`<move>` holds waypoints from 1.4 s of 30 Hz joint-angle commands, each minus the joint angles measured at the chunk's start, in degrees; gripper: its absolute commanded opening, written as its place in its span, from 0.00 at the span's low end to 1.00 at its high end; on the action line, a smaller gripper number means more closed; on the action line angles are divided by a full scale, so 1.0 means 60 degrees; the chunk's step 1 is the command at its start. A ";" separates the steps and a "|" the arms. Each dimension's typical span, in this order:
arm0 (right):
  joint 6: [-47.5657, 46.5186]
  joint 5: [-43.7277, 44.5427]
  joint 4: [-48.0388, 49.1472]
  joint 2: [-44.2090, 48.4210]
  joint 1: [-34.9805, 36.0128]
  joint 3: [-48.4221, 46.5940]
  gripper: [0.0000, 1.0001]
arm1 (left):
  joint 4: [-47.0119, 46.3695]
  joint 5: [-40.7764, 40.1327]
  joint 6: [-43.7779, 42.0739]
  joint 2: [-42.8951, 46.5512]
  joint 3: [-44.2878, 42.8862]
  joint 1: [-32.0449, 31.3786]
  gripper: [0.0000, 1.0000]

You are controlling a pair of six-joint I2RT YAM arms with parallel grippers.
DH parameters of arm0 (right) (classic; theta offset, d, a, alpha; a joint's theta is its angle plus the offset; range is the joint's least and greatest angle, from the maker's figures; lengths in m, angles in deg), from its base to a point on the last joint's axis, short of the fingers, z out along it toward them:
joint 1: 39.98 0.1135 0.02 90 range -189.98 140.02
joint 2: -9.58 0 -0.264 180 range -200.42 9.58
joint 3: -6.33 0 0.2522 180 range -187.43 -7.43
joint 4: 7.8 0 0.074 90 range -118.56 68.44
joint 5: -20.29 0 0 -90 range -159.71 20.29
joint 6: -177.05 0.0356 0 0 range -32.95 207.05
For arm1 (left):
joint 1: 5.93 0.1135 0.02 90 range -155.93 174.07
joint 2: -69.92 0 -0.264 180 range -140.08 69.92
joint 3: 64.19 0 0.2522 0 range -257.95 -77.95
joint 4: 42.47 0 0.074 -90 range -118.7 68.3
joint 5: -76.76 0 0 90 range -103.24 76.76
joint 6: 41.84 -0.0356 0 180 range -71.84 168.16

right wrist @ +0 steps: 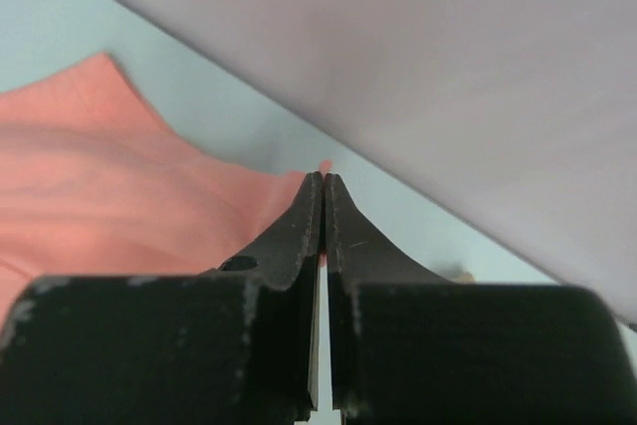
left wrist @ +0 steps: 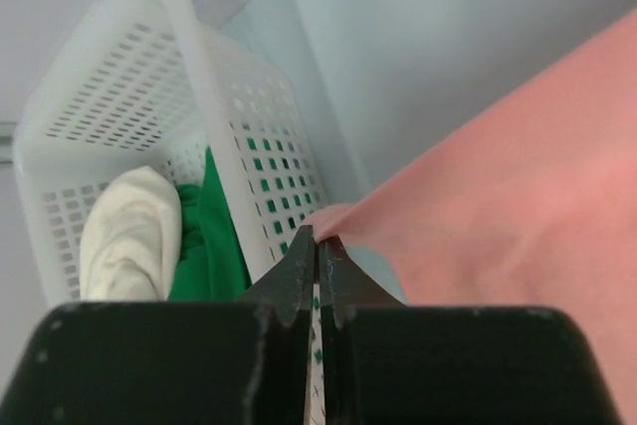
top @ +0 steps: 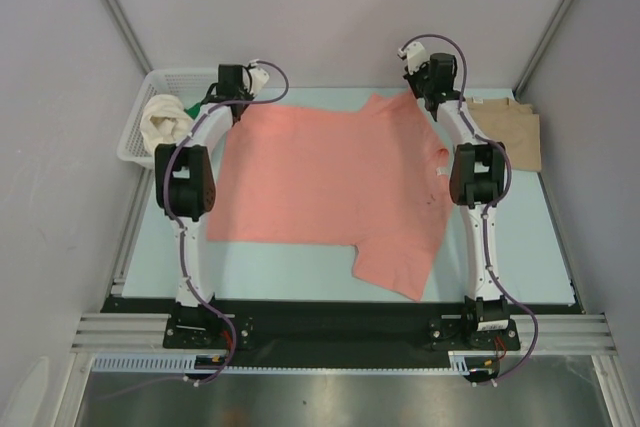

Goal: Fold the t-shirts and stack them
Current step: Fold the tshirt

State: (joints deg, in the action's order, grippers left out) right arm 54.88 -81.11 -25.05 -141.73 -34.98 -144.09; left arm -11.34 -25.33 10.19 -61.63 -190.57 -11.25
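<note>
At the far-left corner I am seeing the basket (top: 135,137) holding a cream-white t-shirt (top: 163,119) and a green t-shirt (left wrist: 214,246). My left gripper (left wrist: 317,246) is pinching the far-left corner of the salmon-pink t-shirt (top: 330,182), which is lying spread mid-bench. My right gripper (right wrist: 324,186) is pinching its far-right corner, near the folded tan t-shirt (top: 512,132) at the right edge.

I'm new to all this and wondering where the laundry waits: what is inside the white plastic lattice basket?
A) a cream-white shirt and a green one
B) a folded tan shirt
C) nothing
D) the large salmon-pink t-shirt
A: the left wrist view shows a cream-white shirt and a green shirt inside the white plastic lattice basket, while the salmon-pink t-shirt and the tan shirt lie outside it.
</note>
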 commanded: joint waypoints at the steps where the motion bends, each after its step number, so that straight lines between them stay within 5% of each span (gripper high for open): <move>1: 0.0248 -0.0078 0.0199 0.1791 0.0207 0.0523 0.00 | -0.0038 0.0316 -0.0013 0.1224 0.0341 0.0067 0.00; 5: 0.0204 -0.0122 0.0478 0.3125 0.0310 0.2513 0.00 | -0.0475 0.0594 -0.0247 0.1985 0.1422 0.0081 0.01; 20: -0.0162 -0.0209 -0.0254 0.6421 0.0281 0.6105 0.00 | -0.0975 0.1269 -0.0277 0.3921 0.3914 0.0345 0.00; 42: 0.0277 -0.0620 -0.1044 0.9074 0.0090 0.9826 0.00 | -0.0477 0.1357 -0.0043 0.4580 0.5175 0.0448 0.00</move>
State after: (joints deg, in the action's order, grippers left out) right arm 55.34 -83.71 -30.60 -91.92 -35.11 -87.26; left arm -14.38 -18.54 9.12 -37.89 -160.73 -9.22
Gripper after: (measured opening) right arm 0.012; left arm 0.011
